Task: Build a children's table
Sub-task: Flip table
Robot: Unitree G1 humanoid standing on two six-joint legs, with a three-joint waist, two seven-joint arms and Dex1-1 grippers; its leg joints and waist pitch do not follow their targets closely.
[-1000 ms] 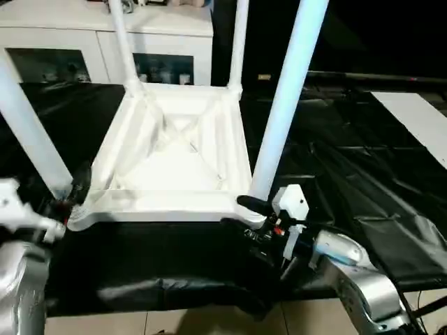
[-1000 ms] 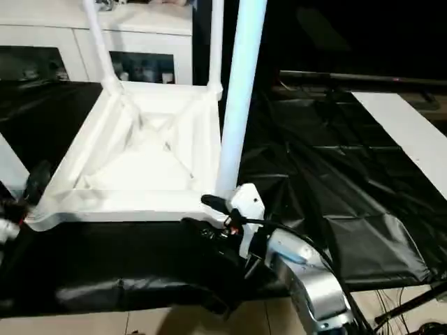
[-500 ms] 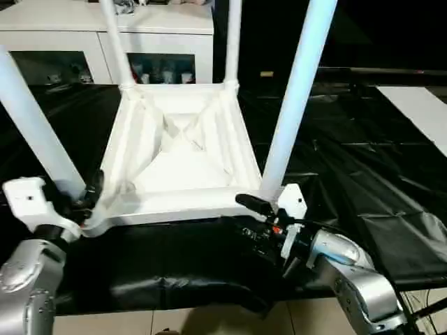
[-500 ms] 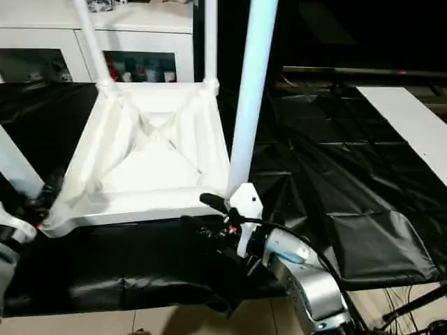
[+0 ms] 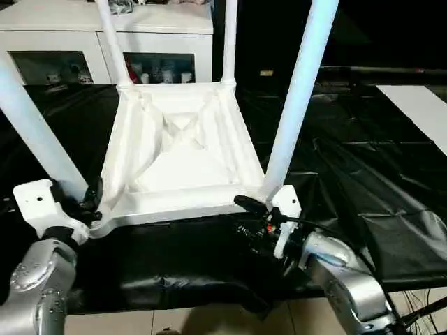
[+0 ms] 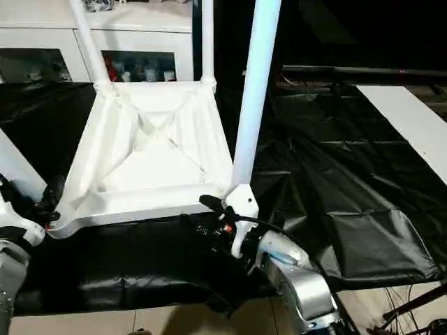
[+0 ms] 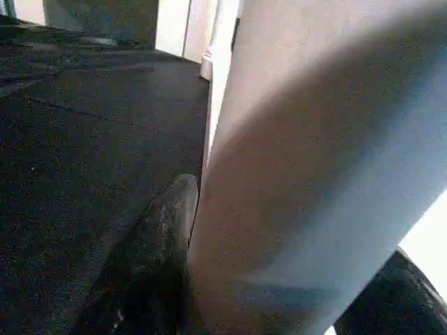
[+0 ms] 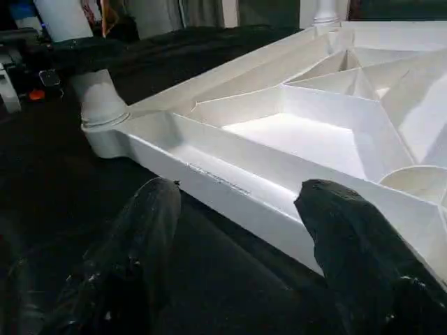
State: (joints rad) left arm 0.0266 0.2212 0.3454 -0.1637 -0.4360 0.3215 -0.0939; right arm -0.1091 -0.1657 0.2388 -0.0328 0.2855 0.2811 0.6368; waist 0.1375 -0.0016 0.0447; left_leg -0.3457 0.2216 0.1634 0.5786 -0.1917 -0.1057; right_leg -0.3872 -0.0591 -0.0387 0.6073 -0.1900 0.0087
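Observation:
The children's table lies upside down on the black sheet, its ribbed white tabletop [image 5: 174, 199] facing up. All four legs stand in the corner sockets: near-left leg [image 5: 35, 132], near-right leg [image 5: 297, 91] and two far legs [image 5: 108, 42] [image 5: 229, 38]. My left gripper [image 5: 87, 202] is at the near-left corner, its fingers [image 7: 154, 258] pressed on either side of that leg's base [image 7: 314, 153]. My right gripper [image 5: 244, 216] is at the tabletop's near rim, close to the near-right corner. It is open, with its fingers [image 8: 154, 230] spread in front of the rim wall [image 8: 230, 185].
A white cabinet with glass doors [image 5: 63, 35] stands behind the black-sheeted work table [image 5: 363, 174]. A white panel [image 5: 419, 112] lies at the far right. The work table's front edge runs just under my forearms, with tiled floor [image 5: 209, 321] below.
My left gripper has come in from the left and closed around the base of the near-left leg. The right gripper keeps its place at the near rim. The camera has shifted slightly.

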